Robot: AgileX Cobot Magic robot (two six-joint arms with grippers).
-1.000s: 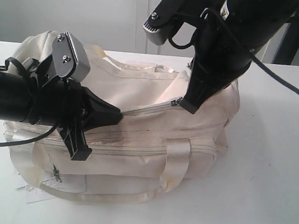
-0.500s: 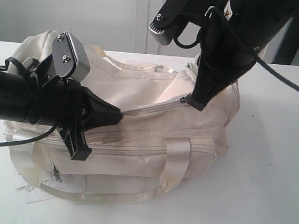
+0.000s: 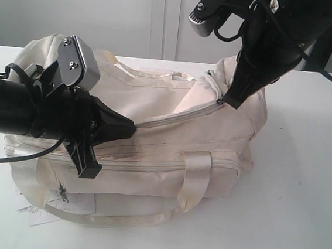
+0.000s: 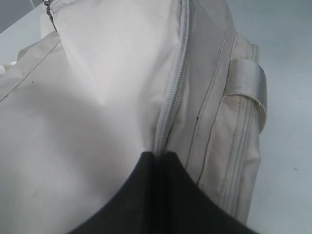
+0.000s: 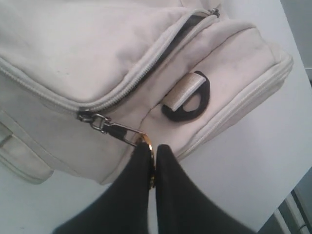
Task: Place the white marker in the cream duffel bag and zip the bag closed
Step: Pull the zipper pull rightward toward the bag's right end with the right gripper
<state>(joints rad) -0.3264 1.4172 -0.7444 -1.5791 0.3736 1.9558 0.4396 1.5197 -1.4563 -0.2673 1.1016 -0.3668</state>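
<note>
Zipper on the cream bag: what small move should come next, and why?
Probably pull the gold charm a little further along the track: the right gripper is shut on it, the left gripper pinches the cream duffel bag beside the closed zipper, and a dark gap shows beyond the slider.

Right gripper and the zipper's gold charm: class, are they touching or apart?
Touching. The right wrist view shows the right gripper shut, with the gold charm pinched between its black fingertips.

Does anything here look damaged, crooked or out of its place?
Nothing is damaged or spilled. The zipper of the cream duffel bag is not yet closed at the end beside the right gripper, which pinches the gold charm. A white paper tag sticks out under the bag's other end.
</note>
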